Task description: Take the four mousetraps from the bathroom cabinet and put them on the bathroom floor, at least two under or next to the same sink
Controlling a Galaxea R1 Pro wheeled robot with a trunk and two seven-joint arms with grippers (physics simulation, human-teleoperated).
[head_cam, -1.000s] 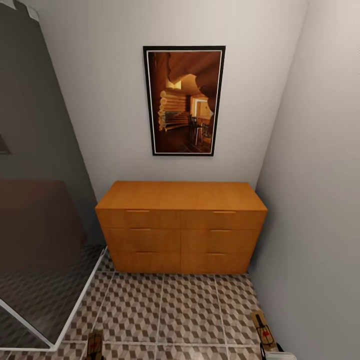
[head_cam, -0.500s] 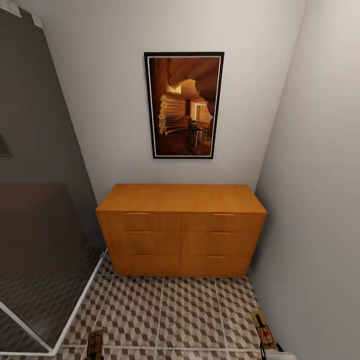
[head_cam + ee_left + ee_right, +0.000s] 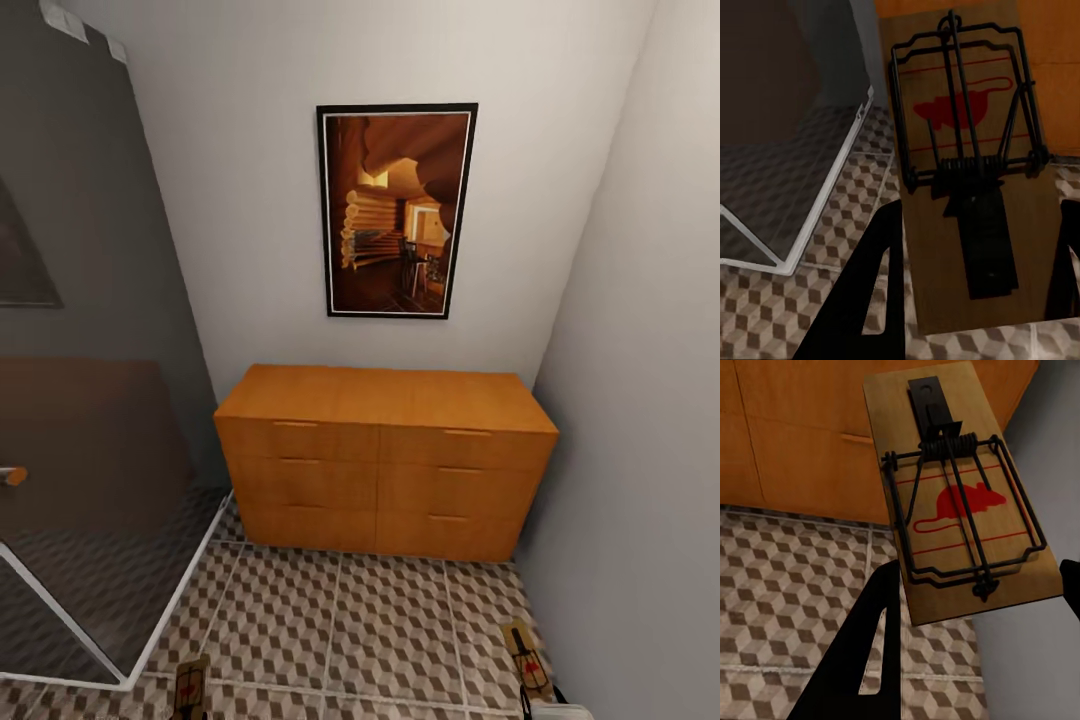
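Left gripper point(image 3: 975, 247): jaws pinching a mousetrap point(image 3: 964, 161), at 7 o'clock in head view.
Right gripper point(image 3: 979, 615): jaws pinching a second mousetrap point(image 3: 956, 487), at 5 o'clock.
Ahead: orange dresser point(image 3: 385, 460), 12 o'clock, on cube-pattern bathroom floor point(image 3: 330, 630).
Above: framed picture point(image 3: 397, 210).

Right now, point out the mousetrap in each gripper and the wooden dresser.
left mousetrap point(image 3: 967, 187), left wrist view, on the coiled spring at the board's middle.
right mousetrap point(image 3: 960, 502), right wrist view, on the red mouse mark.
wooden dresser point(image 3: 385, 395), head view, on its flat top.
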